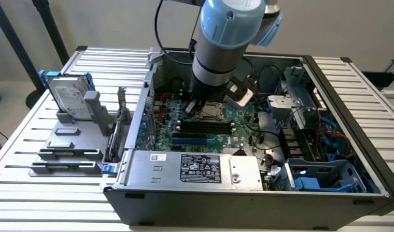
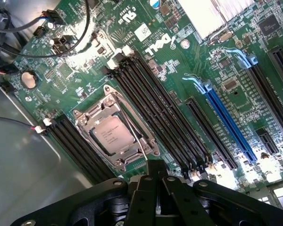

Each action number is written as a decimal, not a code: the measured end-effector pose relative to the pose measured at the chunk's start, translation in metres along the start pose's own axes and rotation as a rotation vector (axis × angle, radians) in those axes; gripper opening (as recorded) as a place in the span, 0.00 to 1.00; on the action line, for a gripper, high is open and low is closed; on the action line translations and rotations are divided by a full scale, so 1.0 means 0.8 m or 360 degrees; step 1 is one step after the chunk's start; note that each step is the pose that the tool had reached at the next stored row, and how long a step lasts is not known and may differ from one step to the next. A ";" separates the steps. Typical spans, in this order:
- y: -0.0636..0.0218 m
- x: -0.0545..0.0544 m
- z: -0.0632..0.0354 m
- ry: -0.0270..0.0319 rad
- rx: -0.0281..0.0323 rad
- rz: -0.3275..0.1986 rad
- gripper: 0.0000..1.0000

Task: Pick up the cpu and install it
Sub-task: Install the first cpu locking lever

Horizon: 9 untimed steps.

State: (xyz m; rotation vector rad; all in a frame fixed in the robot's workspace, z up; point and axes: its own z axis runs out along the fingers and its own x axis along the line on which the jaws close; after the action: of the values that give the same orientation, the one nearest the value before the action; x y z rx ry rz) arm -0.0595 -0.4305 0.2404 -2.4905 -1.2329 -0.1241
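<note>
The cpu (image 2: 114, 136) is a flat silver-grey square lying in its socket (image 2: 115, 134) on the green motherboard (image 2: 75, 80), framed by the metal socket bracket. My gripper (image 2: 155, 167) is shut with nothing between its black fingers; its tip hovers just off one corner of the socket, apart from the chip. In the exterior view the arm reaches down into the open computer case (image 1: 351, 116), with the gripper (image 1: 195, 105) right beside the socket (image 1: 214, 111).
Black memory slots (image 2: 155, 108) run alongside the socket, with a blue slot (image 2: 228, 125) further over. A grey box with a white label (image 1: 197, 169) sits at the case front. An upright hard drive with blue brackets (image 1: 71, 99) stands at the exterior view's left.
</note>
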 end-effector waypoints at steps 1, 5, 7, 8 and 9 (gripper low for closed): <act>0.000 -0.001 0.002 -0.00010 0.00019 0.0002 0.11; 0.001 -0.002 0.009 -0.00043 0.00061 0.0005 0.11; 0.001 -0.003 0.013 -0.00044 0.00063 0.0005 0.11; 0.000 -0.004 0.015 -0.00043 0.00064 0.0005 0.11; -0.001 -0.004 0.016 -0.00044 0.00063 0.0005 0.11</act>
State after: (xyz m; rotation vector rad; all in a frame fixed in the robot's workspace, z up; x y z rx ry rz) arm -0.0629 -0.4278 0.2276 -2.4900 -1.2290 -0.1173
